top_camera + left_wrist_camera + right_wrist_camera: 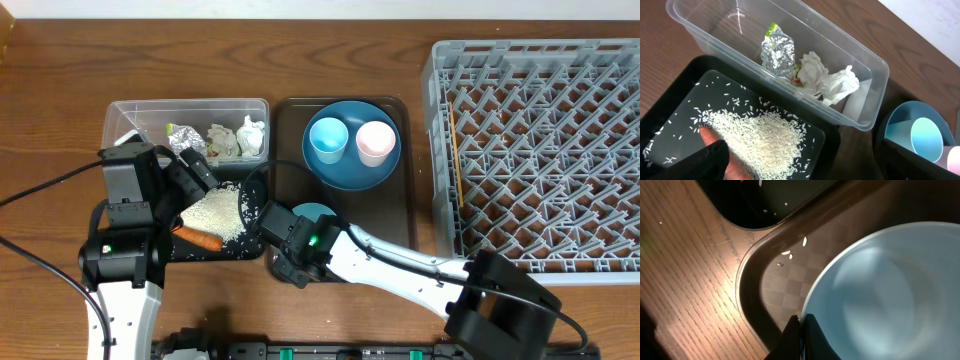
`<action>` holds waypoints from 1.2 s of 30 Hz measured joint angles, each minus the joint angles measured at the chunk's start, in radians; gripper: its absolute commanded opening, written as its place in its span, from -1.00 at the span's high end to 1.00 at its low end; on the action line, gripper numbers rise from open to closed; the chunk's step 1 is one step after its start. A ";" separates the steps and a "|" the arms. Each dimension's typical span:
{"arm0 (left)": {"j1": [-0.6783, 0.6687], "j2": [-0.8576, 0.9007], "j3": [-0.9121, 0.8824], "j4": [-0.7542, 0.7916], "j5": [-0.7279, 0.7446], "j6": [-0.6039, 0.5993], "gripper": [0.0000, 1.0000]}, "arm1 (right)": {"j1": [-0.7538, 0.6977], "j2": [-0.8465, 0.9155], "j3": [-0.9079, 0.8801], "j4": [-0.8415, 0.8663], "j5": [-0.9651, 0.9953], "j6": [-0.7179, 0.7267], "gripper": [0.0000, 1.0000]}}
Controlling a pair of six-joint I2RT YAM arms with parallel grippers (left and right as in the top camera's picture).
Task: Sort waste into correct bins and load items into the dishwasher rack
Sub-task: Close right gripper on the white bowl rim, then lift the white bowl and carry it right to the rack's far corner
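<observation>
Plainly, the right gripper (pixel 800 325) is pinched on the rim of the pale-blue bowl (pixel 875 295); the dishwasher rack (pixel 437 150) lies to its right (left gripper (pixel 197 172) gapes, farther off).

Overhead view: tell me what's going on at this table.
The right gripper is pinched on the rim of the round pale-blue bowl, which sits on the brown serving tray. The left gripper hangs open over the shallow black tray of loose white rice. Crumpled foil and tissue wads lie in the clear plastic tub.
</observation>
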State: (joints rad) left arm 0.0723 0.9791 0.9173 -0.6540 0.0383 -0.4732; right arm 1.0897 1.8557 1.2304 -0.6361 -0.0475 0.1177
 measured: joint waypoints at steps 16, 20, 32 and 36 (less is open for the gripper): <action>0.000 0.000 0.000 0.000 0.000 0.000 -0.90 | -0.261 -0.418 0.032 -0.007 -0.315 0.000 0.98; 0.000 0.000 0.000 0.000 0.000 0.000 -0.91 | -0.485 -0.522 0.033 -0.006 -0.410 -0.021 0.98; 0.000 0.000 0.000 0.000 0.000 0.000 -0.91 | -1.121 -0.558 0.033 0.208 -0.499 -0.183 0.98; 0.000 0.000 0.000 0.000 0.000 0.000 -0.91 | -1.226 -0.505 0.035 0.336 -0.539 -0.182 0.98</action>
State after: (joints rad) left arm 0.0723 0.9794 0.9173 -0.6540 0.0383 -0.4732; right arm -0.1360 1.3506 1.2652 -0.3000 -0.5865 -0.0643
